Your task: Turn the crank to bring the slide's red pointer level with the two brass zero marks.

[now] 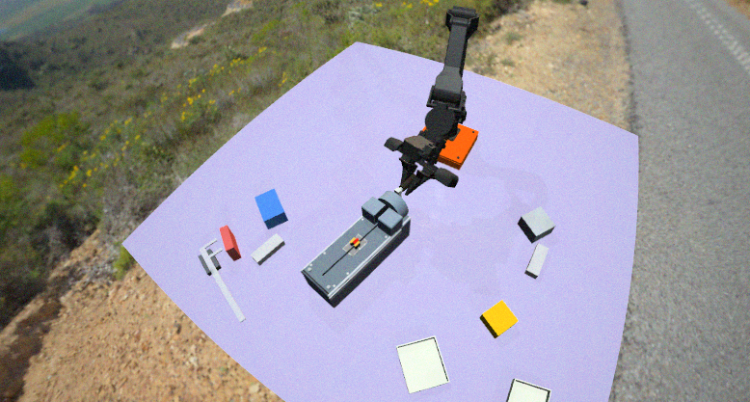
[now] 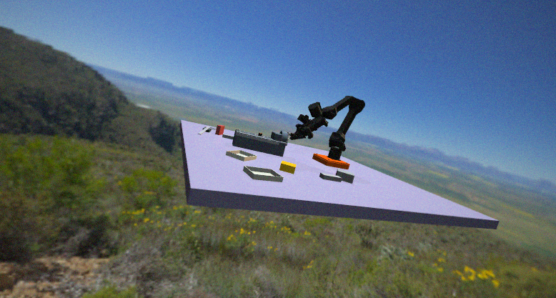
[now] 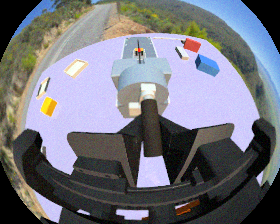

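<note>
The grey machine [image 1: 320, 273] [image 2: 259, 143] [image 3: 128, 48] has a long slotted deck and a rounded housing [image 1: 394, 201] [image 3: 141, 80] at its end nearest the arm. The small red pointer [image 1: 355, 242] [image 3: 139, 50] sits over the slot, with yellow-orange bits close beside it; whether it is exactly level with the brass marks is too small to tell. A pale crank arm [image 3: 148, 90] shows at the upper part of the housing's face. My gripper [image 1: 403, 189] [image 2: 291, 136] [image 3: 148, 117] is shut on the dark cylindrical crank handle [image 3: 152, 115], which points back between the fingers.
A blue block [image 1: 270, 207] [image 3: 207, 65], red block [image 1: 229, 242] and pale bar [image 1: 268, 249] lie beyond the machine's far side. A yellow block [image 1: 498, 318], grey block [image 1: 536, 224], pale bar [image 1: 536, 260] and two shallow trays lie on the other side. A caliper-like tool [image 1: 227, 293] lies near the edge.
</note>
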Robot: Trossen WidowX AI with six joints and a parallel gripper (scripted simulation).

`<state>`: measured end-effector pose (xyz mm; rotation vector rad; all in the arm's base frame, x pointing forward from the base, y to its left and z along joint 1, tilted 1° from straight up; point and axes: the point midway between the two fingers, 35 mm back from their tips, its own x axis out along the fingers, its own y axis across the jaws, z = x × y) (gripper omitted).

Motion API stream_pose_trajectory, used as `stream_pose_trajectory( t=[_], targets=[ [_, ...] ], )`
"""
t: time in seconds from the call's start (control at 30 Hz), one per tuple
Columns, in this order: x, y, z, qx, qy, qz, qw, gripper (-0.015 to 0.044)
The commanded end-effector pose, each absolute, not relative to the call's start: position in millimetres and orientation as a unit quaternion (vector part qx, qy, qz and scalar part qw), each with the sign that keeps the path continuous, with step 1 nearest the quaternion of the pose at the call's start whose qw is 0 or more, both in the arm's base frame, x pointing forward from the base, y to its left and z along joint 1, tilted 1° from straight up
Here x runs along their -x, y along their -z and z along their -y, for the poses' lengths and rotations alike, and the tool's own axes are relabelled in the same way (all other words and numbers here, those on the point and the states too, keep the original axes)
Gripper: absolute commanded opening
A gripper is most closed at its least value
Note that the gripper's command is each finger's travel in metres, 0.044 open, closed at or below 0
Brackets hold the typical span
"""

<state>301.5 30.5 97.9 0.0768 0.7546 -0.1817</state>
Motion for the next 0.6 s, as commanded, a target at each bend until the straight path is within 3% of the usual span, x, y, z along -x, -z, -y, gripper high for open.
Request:
stream_pose_trajectory(
  t=[0.0, 0.57],
  targets=[
    [-303, -99, -39, -0.040, 0.075, -0.366, 0.927, 0.0000],
    [-305, -94, -50, -0.040, 0.075, -0.366, 0.927, 0.0000]
  ],
)
